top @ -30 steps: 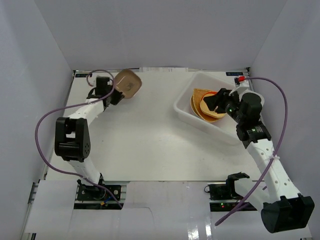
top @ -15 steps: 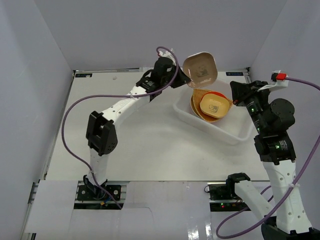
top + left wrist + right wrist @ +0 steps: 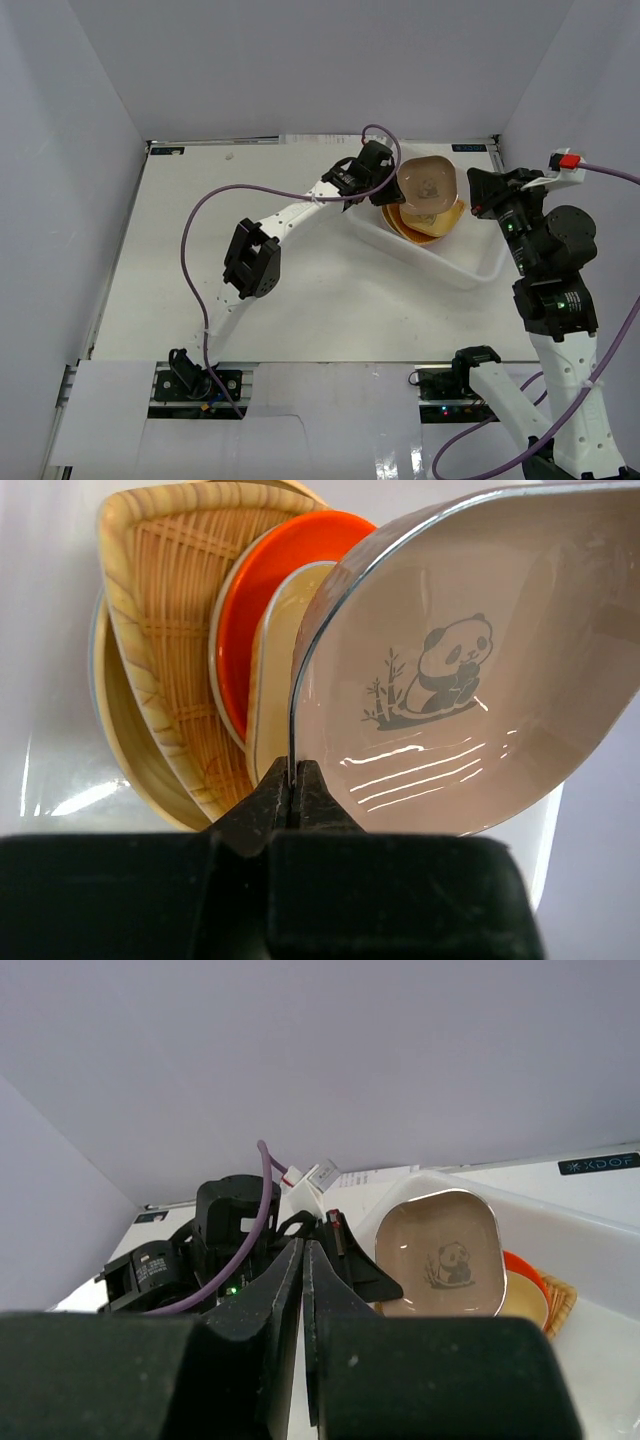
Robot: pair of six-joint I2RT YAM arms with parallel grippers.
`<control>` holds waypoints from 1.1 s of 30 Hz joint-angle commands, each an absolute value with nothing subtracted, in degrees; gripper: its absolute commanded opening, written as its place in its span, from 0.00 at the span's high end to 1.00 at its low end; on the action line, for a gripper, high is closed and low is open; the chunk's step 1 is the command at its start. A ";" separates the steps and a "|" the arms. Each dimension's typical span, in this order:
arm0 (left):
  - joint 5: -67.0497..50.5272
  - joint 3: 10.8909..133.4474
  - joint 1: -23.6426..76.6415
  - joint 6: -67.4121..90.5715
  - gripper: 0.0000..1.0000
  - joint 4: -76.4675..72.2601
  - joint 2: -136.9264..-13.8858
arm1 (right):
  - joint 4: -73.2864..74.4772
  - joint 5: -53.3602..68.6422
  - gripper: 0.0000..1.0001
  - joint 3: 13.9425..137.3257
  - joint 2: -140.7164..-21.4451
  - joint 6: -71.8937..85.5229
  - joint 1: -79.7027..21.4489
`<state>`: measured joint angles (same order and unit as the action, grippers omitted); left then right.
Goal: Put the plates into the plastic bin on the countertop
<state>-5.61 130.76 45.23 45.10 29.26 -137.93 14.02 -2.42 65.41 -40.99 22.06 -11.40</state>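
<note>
Three apparently grey walls (image 3: 320, 60), white countertop (image 3: 150, 250).

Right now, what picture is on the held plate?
A panda with bamboo, on the brown plate; clearest in left wrist view.

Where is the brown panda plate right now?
The brown panda plate is just right of centre in the top view, pinched at its rim by the left pincer, held over the stacked plates inside the white bin.

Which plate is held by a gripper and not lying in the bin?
The brown rounded-square panda plate: the left gripper pinches its rim above the plastic bin, while the fan-shaped plate, the red-orange plate and the cream plate lie inside.
</note>
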 commanded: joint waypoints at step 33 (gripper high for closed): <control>-8.70 137.73 46.14 43.42 0.53 31.91 -138.60 | 11.87 -0.53 0.87 59.94 -38.32 23.55 -11.60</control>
